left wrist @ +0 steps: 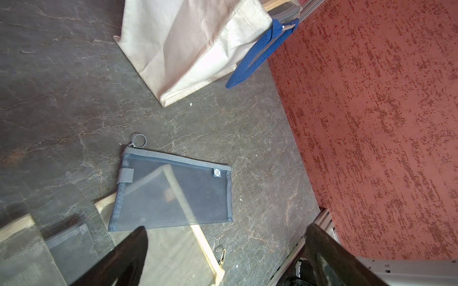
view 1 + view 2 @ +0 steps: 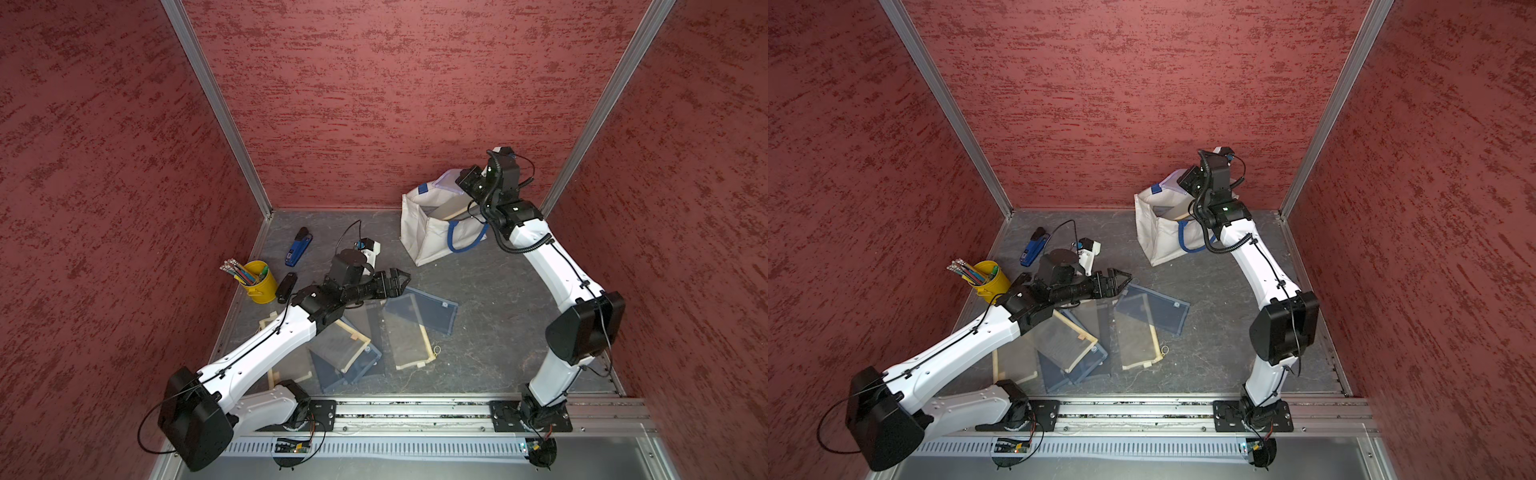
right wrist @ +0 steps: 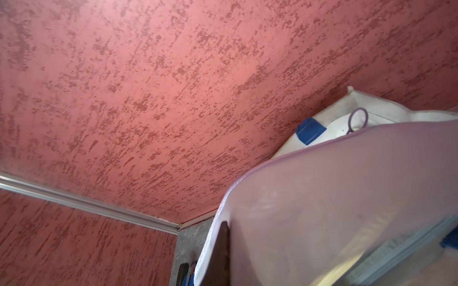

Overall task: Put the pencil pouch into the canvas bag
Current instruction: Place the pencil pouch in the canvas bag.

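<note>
Nearest to me, several flat mesh pouches (image 2: 353,345) lie in a loose heap on the worktop (image 2: 498,316), some over others. Just behind the heap, the left claw (image 2: 402,281) hangs with its jaws wide and nothing between them, above the corner of a blue pouch (image 1: 173,193). This blue pouch lies flat and partly covers a beige pouch (image 2: 409,340). To the left stand a yellow bucket (image 2: 259,286) with pencils and, behind it, a blue stapler (image 2: 297,247).

At the far side the bag (image 2: 419,228) stands upright with its mouth open. The right claw (image 2: 464,183) is closed on a lilac pouch (image 3: 322,185) and holds it at the bag's far rim, over the mouth. I cannot tell if the pouch's lower edge is below the rim.
</note>
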`<state>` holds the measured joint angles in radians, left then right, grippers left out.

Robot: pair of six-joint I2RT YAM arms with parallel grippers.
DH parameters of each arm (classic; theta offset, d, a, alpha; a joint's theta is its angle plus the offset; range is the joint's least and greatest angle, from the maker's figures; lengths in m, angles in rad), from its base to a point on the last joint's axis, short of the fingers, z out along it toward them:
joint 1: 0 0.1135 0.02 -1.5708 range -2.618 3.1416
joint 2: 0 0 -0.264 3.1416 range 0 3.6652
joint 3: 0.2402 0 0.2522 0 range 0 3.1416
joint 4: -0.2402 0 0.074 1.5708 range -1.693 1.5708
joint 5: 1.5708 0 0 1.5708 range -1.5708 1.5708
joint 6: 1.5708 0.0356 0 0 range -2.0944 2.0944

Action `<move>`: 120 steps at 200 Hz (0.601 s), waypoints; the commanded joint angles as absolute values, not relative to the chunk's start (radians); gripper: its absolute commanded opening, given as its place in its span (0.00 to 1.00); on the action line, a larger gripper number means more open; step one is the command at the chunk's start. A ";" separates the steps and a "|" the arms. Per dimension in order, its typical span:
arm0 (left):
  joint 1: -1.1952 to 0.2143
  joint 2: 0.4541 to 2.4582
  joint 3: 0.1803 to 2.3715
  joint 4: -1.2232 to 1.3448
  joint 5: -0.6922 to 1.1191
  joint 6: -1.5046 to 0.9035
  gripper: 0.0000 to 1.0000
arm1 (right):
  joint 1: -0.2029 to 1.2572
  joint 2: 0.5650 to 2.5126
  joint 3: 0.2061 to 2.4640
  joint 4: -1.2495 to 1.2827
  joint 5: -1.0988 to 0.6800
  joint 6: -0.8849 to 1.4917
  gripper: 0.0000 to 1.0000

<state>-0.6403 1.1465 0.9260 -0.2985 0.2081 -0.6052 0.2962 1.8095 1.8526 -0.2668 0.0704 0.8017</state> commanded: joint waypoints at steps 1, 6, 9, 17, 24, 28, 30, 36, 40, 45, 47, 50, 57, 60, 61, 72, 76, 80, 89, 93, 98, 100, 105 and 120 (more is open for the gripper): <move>-0.652 1.121 0.917 -0.287 0.183 -0.605 0.99 | 0.293 1.881 1.925 -0.274 0.151 0.838 0.00; -0.655 1.121 0.915 -0.286 0.180 -0.607 1.00 | 0.293 1.900 1.936 -0.279 0.156 0.840 0.00; -0.656 1.122 0.914 -0.285 0.178 -0.610 1.00 | 0.293 1.909 1.941 -0.281 0.159 0.842 0.00; -0.659 1.122 0.913 -0.283 0.177 -0.612 0.99 | 0.292 1.936 1.952 -0.286 0.166 0.847 0.00; -0.663 1.123 0.912 -0.282 0.174 -0.615 1.00 | 0.293 1.954 1.958 -0.291 0.173 0.851 0.00; -0.665 1.123 0.911 -0.282 0.173 -0.615 0.99 | 0.293 1.964 1.960 -0.293 0.175 0.858 0.00; -0.666 1.123 0.911 -0.282 0.171 -0.616 0.99 | 0.293 1.969 1.960 -0.295 0.177 0.861 0.00; -0.669 1.122 0.911 -0.281 0.168 -0.618 0.99 | 0.293 1.978 1.959 -0.297 0.179 0.874 0.00; -0.671 1.122 0.911 -0.282 0.165 -0.618 0.99 | 0.293 1.982 1.957 -0.296 0.177 0.881 0.00; -0.673 1.122 0.912 -0.282 0.161 -0.619 0.99 | 0.293 1.987 1.951 -0.290 0.176 0.892 0.00; -0.674 1.122 0.913 -0.282 0.159 -0.619 0.99 | 0.294 1.989 1.948 -0.288 0.174 0.896 0.00; -0.675 1.123 0.913 -0.282 0.157 -0.619 0.99 | 0.294 1.991 1.946 -0.285 0.175 0.903 0.00; -0.676 1.124 0.914 -0.281 0.154 -0.620 0.99 | 0.296 1.993 1.935 -0.280 0.174 0.917 0.00; -0.678 1.125 0.914 -0.281 0.154 -0.621 0.99 | 0.296 1.995 1.932 -0.278 0.174 0.925 0.00; -0.679 1.125 0.914 -0.281 0.153 -0.620 0.99 | 0.296 1.996 1.931 -0.277 0.174 0.927 0.00; -0.680 1.130 0.916 -0.280 0.150 -0.621 0.99 | 0.297 2.000 1.920 -0.277 0.178 0.949 0.00; -0.681 1.133 0.916 -0.280 0.150 -0.622 0.99 | 0.298 2.001 1.917 -0.278 0.180 0.957 0.00; -0.681 1.135 0.916 -0.278 0.149 -0.621 0.99 | 0.299 2.002 1.913 -0.280 0.185 0.967 0.00; -0.681 1.142 0.916 -0.275 0.149 -0.625 1.00 | 0.303 2.000 1.903 -0.284 0.198 0.987 0.00; -0.681 1.147 0.914 -0.272 0.150 -0.625 1.00 | 0.305 1.999 1.897 -0.285 0.202 0.993 0.00; -0.681 1.151 0.912 -0.267 0.149 -0.627 1.00 | 0.309 1.995 1.891 -0.284 0.210 1.001 0.00; -0.681 1.155 0.911 -0.265 0.150 -0.627 0.99 | 0.312 1.996 1.888 -0.285 0.215 1.005 0.00; -0.681 1.162 0.908 -0.259 0.149 -0.629 0.99 | 0.316 1.994 1.884 -0.286 0.221 1.011 0.00; -0.680 1.184 0.905 -0.244 0.152 -0.630 0.99 | 0.328 2.005 1.888 -0.288 0.220 1.019 0.00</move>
